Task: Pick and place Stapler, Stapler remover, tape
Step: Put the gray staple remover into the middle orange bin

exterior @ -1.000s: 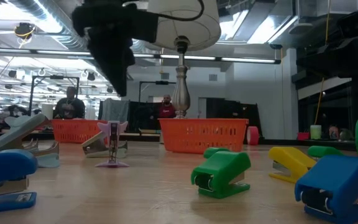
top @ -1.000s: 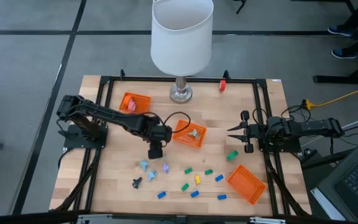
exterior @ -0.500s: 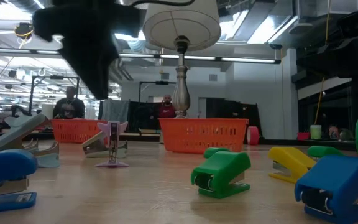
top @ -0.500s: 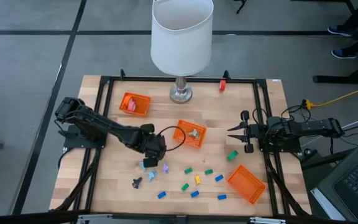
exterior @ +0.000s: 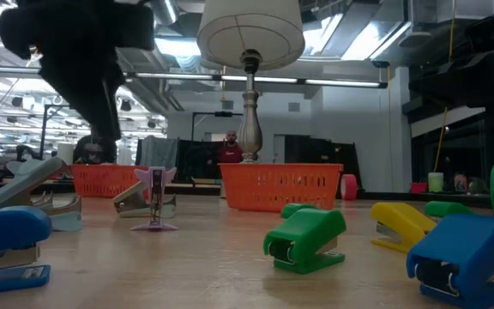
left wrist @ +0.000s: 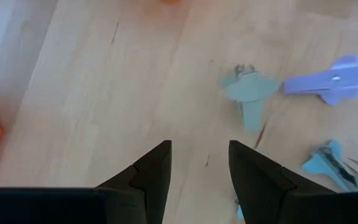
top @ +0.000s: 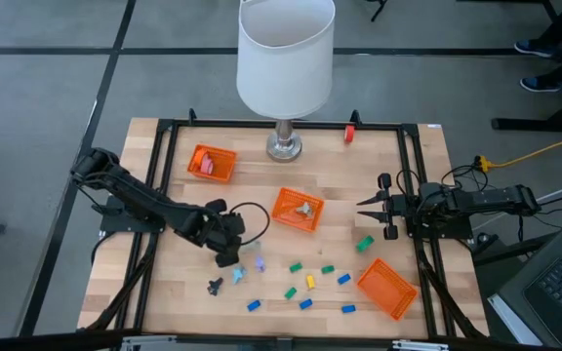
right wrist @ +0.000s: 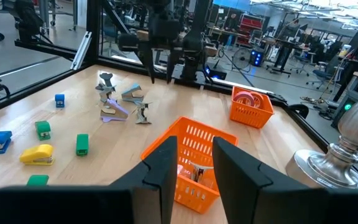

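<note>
Since a second ago, my left gripper (top: pixel 226 255) has swung from beside the middle orange basket (top: pixel 297 211) toward seven o'clock, and now hangs low over the bare wood with its fingers (left wrist: pixel 155 169) parted and nothing between them. Just at its four o'clock lie the pale staple removers (left wrist: pixel 247 94), one greyish, one lilac, one light blue, all loose on the table (top: pixel 183 292). Small staplers (top: pixel 306 282) in blue, green and yellow are scattered farther toward four o'clock. Pink tape (top: pixel 206 166) sits in the orange basket at eleven o'clock of the table. A red roll (top: pixel 350 133) stands at the far edge near one o'clock. My right gripper (top: pixel 361 206) waits at three o'clock, fingers nearly together, holding nothing.
</note>
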Motion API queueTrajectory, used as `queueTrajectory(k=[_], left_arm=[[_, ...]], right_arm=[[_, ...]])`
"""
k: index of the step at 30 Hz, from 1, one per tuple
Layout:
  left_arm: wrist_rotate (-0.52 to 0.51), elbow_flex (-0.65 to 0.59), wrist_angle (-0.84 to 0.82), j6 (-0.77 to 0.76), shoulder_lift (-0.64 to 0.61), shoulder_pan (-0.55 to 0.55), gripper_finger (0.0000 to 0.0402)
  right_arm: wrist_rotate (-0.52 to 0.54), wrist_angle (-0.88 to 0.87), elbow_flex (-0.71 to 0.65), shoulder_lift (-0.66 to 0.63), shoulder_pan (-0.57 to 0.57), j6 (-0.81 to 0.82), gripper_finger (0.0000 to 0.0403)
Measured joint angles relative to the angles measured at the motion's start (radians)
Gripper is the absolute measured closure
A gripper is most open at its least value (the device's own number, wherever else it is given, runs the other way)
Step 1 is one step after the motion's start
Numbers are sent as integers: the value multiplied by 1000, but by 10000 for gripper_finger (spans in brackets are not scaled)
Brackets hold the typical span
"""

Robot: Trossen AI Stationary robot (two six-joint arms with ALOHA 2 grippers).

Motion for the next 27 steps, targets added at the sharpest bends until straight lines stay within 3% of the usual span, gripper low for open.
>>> queueTrajectory(k=[9,15,21,27], left_arm=[[3,-122,190,-49,2,-6,246],[-5,-143,210,-102,2,-6,246],[25,-175,373,-109,38,-6,246],[69,-175,418,-82,86,-6,243]], right_arm=[[0,0,0,0,0,0,297],[0,0,0,0,0,0,297],[0,0,0,0,0,0,297],[0,0,0,0,0,0,297]])
